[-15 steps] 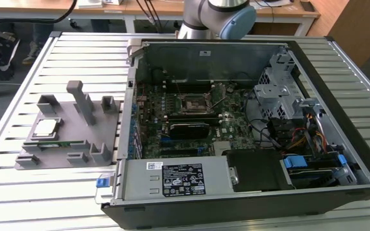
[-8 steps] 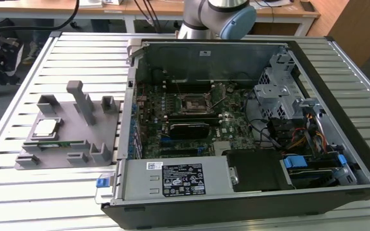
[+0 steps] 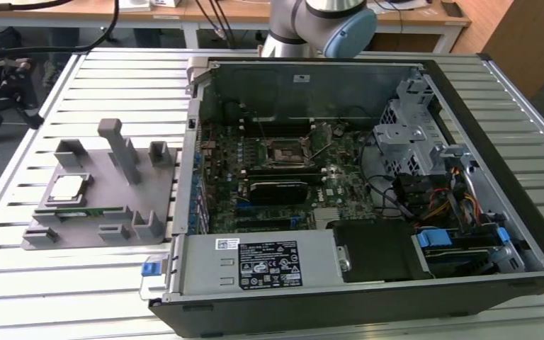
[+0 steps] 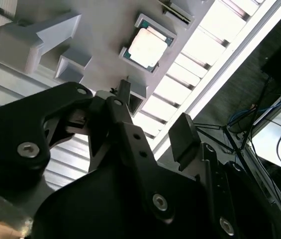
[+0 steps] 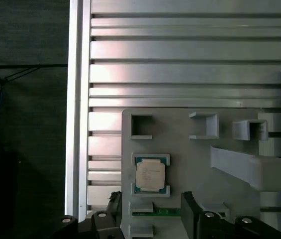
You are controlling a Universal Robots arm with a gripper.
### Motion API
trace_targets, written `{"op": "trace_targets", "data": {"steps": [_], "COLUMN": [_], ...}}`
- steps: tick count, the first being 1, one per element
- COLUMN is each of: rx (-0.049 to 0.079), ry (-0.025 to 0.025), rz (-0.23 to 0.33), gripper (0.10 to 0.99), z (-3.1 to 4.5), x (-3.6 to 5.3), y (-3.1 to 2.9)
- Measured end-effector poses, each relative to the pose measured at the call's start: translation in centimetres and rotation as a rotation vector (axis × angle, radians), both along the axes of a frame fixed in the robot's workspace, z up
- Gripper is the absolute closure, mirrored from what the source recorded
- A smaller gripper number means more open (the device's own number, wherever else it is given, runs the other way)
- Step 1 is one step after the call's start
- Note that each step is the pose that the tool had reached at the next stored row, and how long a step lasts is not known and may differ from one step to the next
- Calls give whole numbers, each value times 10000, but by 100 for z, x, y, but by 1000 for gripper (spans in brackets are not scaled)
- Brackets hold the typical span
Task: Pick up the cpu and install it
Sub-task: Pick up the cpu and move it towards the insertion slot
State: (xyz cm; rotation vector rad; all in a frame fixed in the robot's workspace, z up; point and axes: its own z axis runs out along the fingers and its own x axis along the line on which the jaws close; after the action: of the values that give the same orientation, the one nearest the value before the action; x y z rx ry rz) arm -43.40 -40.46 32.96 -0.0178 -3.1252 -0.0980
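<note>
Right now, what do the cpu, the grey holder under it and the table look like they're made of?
The cpu: metal lid, pale matte silver with a dull sheen, on a thin greenish board rim. The grey holder: probably plastic; uniform matte grey, blocky shapes. The table: likely aluminium; bright slats catching glare.

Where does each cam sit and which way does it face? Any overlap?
Exterior view: off the arm, high up, looking down on the open computer case and the grey fixture holding the cpu; the arm stands behind the case.
First wrist view: on the wrist, facing straight down onto the cpu; dark fingers show.
Second wrist view: on the wrist, slanting along the open gripper toward the cpu.
Shared: all three see the cpu in the fixture.
</note>
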Motion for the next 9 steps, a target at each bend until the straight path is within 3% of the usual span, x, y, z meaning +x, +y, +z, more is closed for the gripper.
{"op": "trace_targets", "data": {"steps": [1,2,5,7,8,9], "rx": [0,-1,-30,-38,-39,-39], "ry": [0,0,1,2,1,-1], "rz": [0,1,1,31,92,175], "gripper": [502,502,329,329,267,267], "z": [-11,-20,-53,-89,-108,-126], "x": [0,0,0,0,0,0], "y": [-2,-4,-6,-6,-6,-6]}}
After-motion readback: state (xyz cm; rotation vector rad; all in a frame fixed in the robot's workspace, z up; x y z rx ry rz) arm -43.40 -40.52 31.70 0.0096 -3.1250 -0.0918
